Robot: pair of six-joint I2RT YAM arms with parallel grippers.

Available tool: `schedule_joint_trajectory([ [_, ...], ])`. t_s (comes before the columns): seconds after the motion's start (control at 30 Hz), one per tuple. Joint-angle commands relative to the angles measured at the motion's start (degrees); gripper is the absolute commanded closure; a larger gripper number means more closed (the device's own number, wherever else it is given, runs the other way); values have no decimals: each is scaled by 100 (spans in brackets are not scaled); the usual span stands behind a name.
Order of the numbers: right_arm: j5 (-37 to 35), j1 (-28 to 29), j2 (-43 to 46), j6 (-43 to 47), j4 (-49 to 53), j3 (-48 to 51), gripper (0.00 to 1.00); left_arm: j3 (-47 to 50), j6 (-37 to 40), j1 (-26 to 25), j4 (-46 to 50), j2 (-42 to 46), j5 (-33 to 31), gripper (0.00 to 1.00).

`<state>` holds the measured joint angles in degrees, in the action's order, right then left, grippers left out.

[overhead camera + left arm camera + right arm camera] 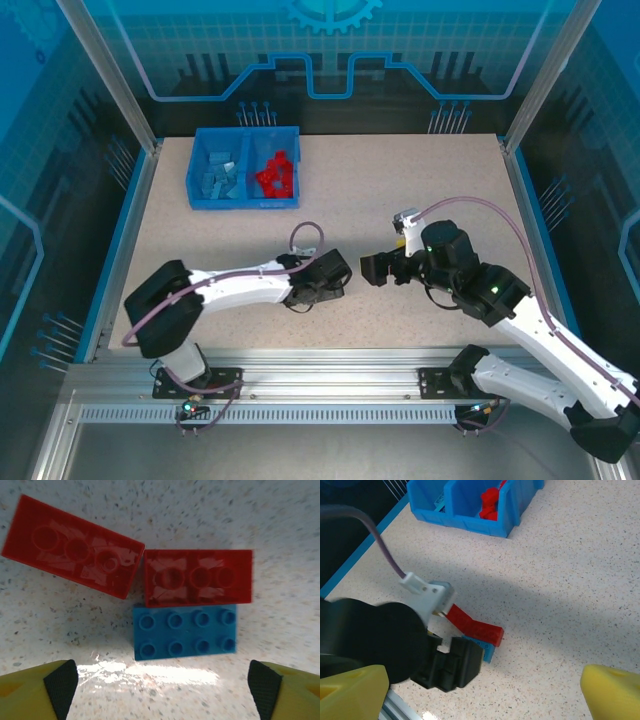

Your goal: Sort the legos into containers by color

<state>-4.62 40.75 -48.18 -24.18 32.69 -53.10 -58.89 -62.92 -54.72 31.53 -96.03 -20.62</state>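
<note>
- Three loose bricks lie on the table under the left gripper (162, 690): two red bricks, one tilted (72, 552) and one level (197, 577), meeting at a corner, and one blue brick (184, 632), studs up, against the level red one.
- One blue bin (243, 203) sits at the far left of the table, with two compartments. Pale blue pieces (220, 170) are in the left one and red pieces (277, 172) in the right. I cannot tell how many of either.
- The left gripper's fingers are spread wide, with nothing between them.
- The right gripper (485, 690) is also wide apart and empty, high over the table.
- The table (420, 180) is pale and speckled, with a metal rail (320, 385) at the near edge.
- Blue see-through panels (330, 50) wall in the space.
</note>
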Motion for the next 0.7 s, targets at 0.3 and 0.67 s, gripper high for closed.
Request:
schedule_joint_trajectory([
  [0.3, -83, -147, 178, -31, 128, 100, 0, -435, 60, 105, -259, -989, 102, 21],
  [0.67, 265, -164, 94, 4, -26, 124, 0, -232, 75, 117, -141, -250, 20, 48],
])
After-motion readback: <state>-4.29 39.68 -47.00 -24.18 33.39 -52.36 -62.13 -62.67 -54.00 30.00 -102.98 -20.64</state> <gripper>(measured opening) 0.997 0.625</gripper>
